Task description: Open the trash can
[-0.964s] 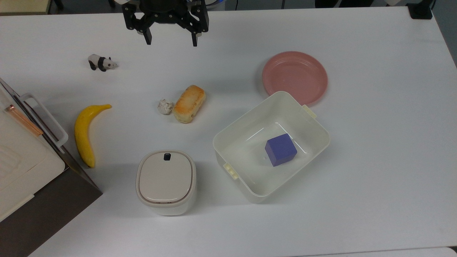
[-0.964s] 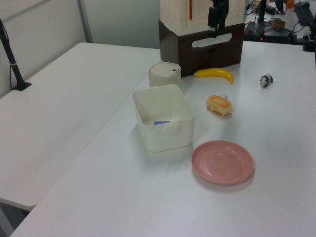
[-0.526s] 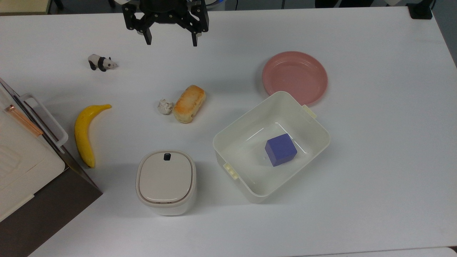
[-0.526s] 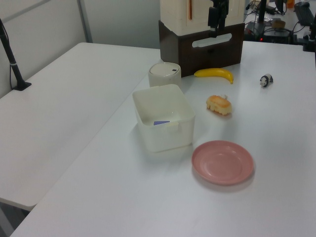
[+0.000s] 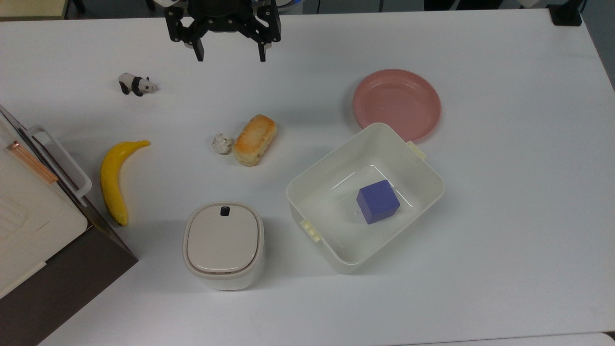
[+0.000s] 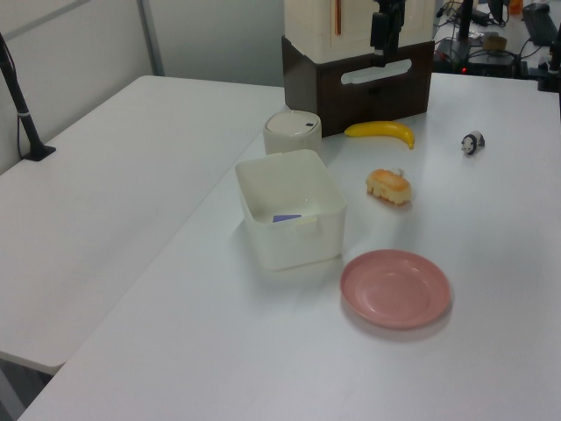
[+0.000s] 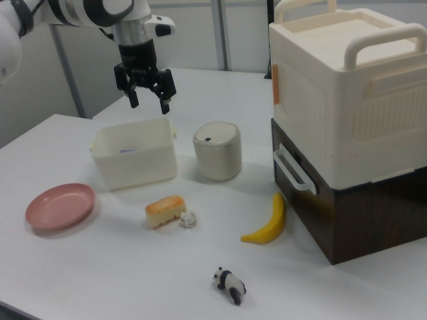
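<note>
Near the far edge of the worktop [image 5: 504, 120] in the top view, the tool [image 5: 229, 54] hangs in the air with its two fingers spread wide and nothing between them. Set against the pictures from a second ago it has not shifted, so the approach has in effect not begun. The trash can [image 5: 223, 245] stands well apart from it, toward the top view's lower middle, with a banana [image 5: 115, 180] off to its left there and a white tub [image 5: 336, 250] holding a blue cube [image 5: 378, 201] just beside it on the top view's right. Its beige lid [image 5: 222, 240] lies flat and shut, and the small black button [image 5: 224, 210] sits at the rim on the side facing the tool. In the right view the tool [image 7: 148, 97] hovers high above the table on the tub's [image 7: 133, 160] near side, with the trash can [image 7: 217, 151] lower and to the right view's right. Nothing about the can, the bread roll [image 5: 254, 139], the paper ball [image 5: 222, 143], the pink plate [image 5: 397, 104] or the panda figure [image 5: 137, 84] has moved. The whole task looks still ahead: the tool would likely need to travel across and come down on the button.
</note>
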